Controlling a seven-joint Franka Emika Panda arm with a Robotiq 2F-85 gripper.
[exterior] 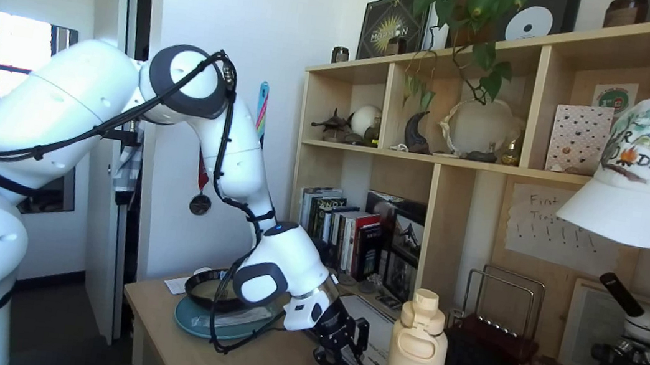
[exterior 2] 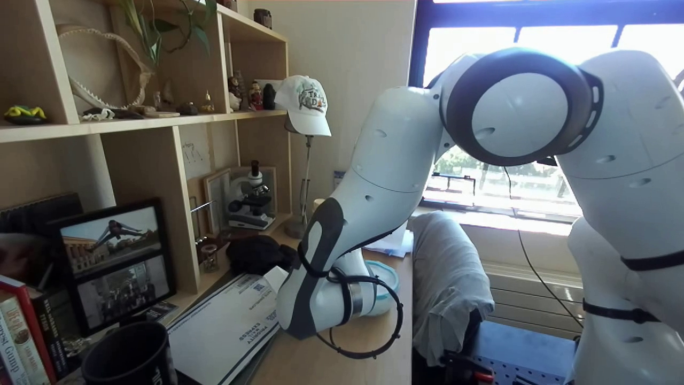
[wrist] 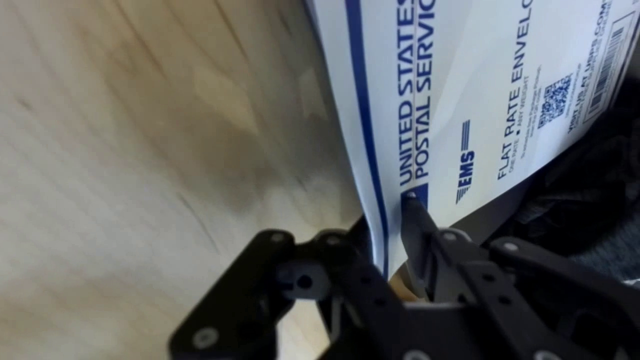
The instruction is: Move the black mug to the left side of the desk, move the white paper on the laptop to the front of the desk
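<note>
The tool [wrist: 389, 225] is pinching the white paper [wrist: 465, 95] near its lower corner; it is occupying the wrist view's upper right. It is appearing light, springy, crease-prone; the edge is presumably offering a sound hold.

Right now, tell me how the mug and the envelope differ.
Colour: the mug is black, while the envelope is mostly white. Shape: the mug is a round, open-topped cylinder; the envelope is thin and flat-sided. Hold: the gripper has the envelope by an edge, while the mug stands apart from it. Shared: both carry markings, though the mug's are mostly cut off in view.
</note>
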